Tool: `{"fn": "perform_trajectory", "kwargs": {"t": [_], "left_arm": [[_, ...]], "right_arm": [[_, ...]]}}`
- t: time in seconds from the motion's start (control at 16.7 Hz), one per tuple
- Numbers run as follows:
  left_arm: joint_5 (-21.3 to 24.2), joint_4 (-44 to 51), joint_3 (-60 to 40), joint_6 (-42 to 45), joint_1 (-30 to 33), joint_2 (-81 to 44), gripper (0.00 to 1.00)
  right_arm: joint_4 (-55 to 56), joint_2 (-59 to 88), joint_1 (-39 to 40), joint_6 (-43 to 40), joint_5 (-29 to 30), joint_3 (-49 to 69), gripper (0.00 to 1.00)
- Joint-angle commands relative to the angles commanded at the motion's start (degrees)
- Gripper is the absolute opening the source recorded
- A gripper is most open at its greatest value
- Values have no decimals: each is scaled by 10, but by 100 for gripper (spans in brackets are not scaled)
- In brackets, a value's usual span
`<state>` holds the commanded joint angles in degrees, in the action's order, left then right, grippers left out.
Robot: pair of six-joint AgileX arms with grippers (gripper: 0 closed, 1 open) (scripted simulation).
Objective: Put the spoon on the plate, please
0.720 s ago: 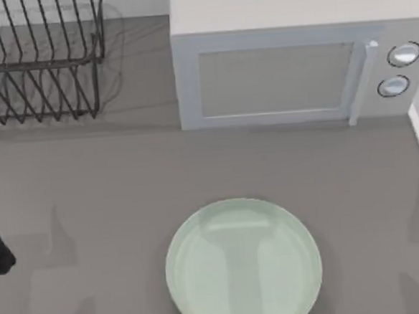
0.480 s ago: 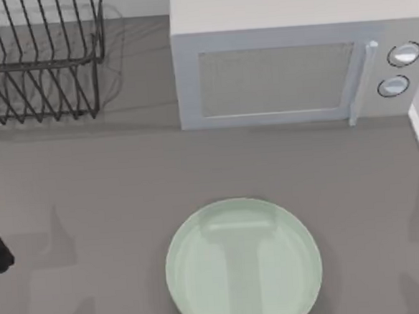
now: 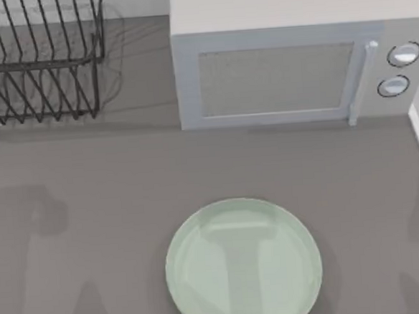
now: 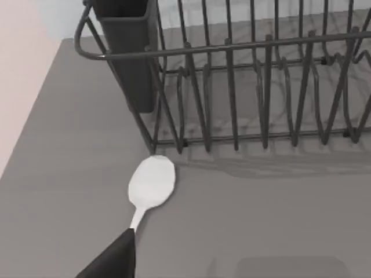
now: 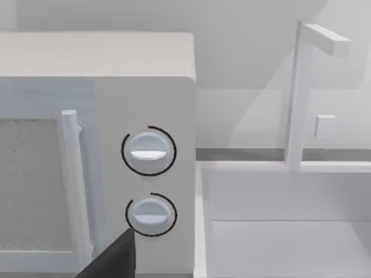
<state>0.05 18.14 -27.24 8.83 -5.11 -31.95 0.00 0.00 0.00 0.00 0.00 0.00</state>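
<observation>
**Beside the dish rack, the left arm has gone to the spoon**

Left arm has left the top view's left edge. Its gripper [image 4: 113, 260] is at the handle of the white spoon [image 4: 151, 182], beside the rack [image 4: 249, 87]; whether it is open cannot be told. The plate [image 3: 243, 264] waits empty, well apart.

A dark fingertip of the left gripper [image 4: 113, 260] pokes into the left wrist view from the lower edge. A like dark fingertip of the right gripper [image 5: 113, 260] juts into the right wrist view.
</observation>
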Motion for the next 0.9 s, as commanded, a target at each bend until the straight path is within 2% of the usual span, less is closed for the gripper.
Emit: {"fn": "perform_trajectory", "kwargs": {"t": [0.54,0.9], "left_arm": [[0,275,-409,132,-78,-490,100],[0,428,-626,203,-121,-759,100]], "right_arm": [[0,0,0,0,0,0,100],[0,0,0,0,0,0,100]]}}
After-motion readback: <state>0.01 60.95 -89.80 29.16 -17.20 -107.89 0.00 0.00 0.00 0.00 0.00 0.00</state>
